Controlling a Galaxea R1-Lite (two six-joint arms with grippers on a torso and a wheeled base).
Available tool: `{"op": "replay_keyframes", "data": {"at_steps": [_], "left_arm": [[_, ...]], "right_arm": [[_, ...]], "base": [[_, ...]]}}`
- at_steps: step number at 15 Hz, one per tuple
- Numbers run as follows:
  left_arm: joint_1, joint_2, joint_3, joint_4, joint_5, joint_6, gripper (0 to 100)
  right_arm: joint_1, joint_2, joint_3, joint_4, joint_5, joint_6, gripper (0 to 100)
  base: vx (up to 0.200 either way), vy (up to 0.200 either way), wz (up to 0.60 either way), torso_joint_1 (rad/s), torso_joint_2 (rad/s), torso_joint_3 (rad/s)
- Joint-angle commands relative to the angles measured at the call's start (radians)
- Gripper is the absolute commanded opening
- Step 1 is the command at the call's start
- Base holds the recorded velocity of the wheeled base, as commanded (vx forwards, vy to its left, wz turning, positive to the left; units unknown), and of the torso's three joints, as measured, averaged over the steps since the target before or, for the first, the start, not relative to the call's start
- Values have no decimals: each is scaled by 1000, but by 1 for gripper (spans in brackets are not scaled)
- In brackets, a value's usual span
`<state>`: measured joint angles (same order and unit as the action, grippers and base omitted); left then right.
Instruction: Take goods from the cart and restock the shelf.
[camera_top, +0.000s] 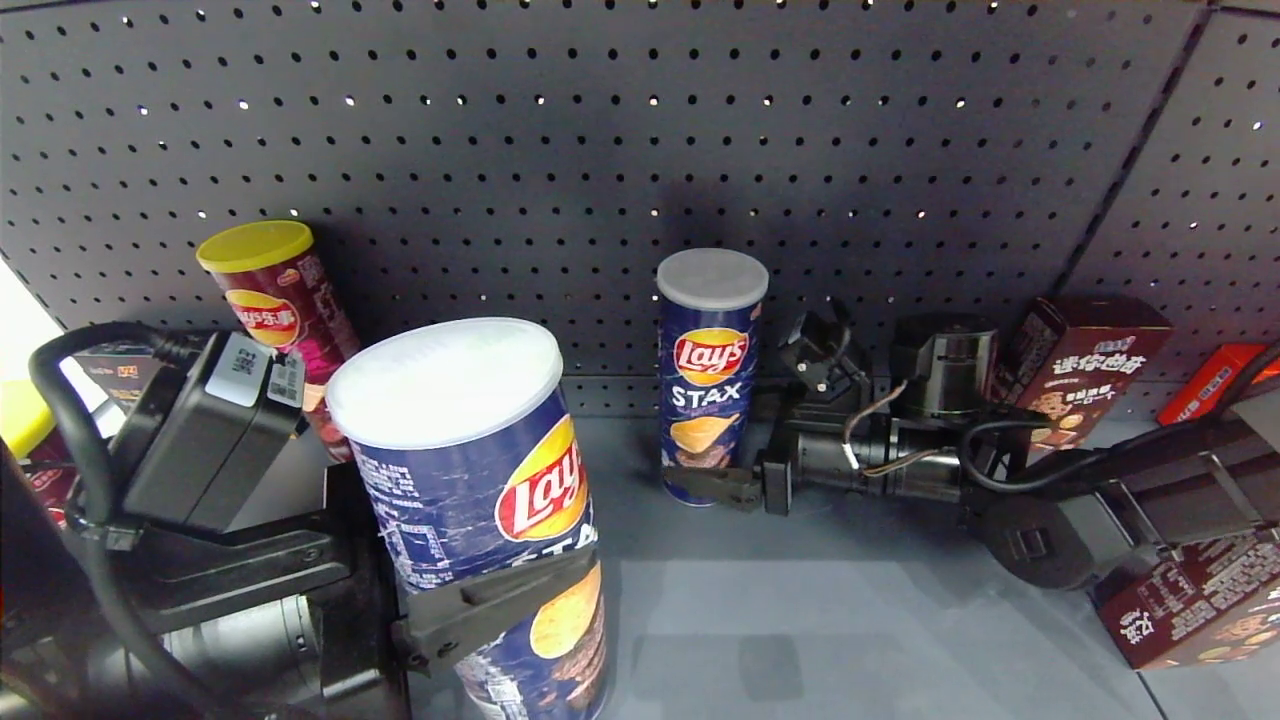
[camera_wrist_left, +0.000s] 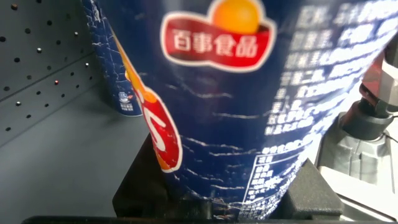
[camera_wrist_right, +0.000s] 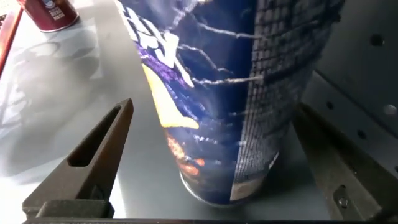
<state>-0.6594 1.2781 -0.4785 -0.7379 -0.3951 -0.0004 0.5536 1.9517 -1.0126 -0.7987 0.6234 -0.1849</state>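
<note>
Currently two blue chip cans are in play on the shelf (camera_top: 850, 620). The near blue can (camera_top: 470, 470) sits at the front left, clamped in the left gripper (camera_wrist_left: 227, 186). Its fingers (camera_top: 500, 600) press across the can's lower half. Can is tilted, white lid leaning toward the left edge. Cannot tell whether its base touches the shelf.

The far blue can (camera_top: 710, 380) stands upright near the back edge, about mid-shelf, close to the pegboard back panel (camera_top: 640, 150). The right gripper (camera_wrist_right: 214, 124) reaches in from the right side and straddles its lower part. Its fingers (camera_wrist_right: 93, 155) are spread wide, one on each side, with a clear gap showing on at least one side, so no grip.

Surroundings:
- maroon can with yellow lid (camera_top: 270, 280) at the back left corner, upright, just behind the left arm's wrist.
- brown box (camera_top: 1085, 365) at the back right, leaning, just beside the right arm's wrist joint.
- orange box (camera_top: 1215, 380) beyond it at the right edge.
- second brown box (camera_top: 1200, 600) at the right edge toward the front, close against the right arm.
- bare grey shelf floor between the two blue cans.
</note>
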Motion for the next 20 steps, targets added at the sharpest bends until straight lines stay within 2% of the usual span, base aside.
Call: {"op": "replay_keyframes", "data": {"at_steps": [1, 2, 3, 11, 14, 20], "left_arm": [[0, 1, 0, 0, -1, -1, 0], [0, 1, 0, -2, -1, -1, 0], [1, 1, 0, -2, -1, -1, 0], [1, 0, 1, -2, 1, -1, 0], [1, 0, 1, -2, 1, -3, 0], [6, -3, -11, 0, 1, -20, 0]], "right_arm": [[2, 19, -9, -2, 7, -2, 100], [3, 18, -12, 0, -5, -1, 100], [2, 13, -8, 0, -14, -1, 0], [9, -56, 43, 7, -34, -1, 0], [60, -154, 112, 4, -128, 2, 0], [190, -326, 315, 0, -218, 8, 0]], "base": [[0, 0, 0, 0, 0, 0], [0, 0, 0, 0, 0, 0], [0, 0, 0, 0, 0, 0], [0, 0, 0, 0, 0, 0], [0, 0, 0, 0, 0, 0], [0, 0, 0, 0, 0, 0]]}}
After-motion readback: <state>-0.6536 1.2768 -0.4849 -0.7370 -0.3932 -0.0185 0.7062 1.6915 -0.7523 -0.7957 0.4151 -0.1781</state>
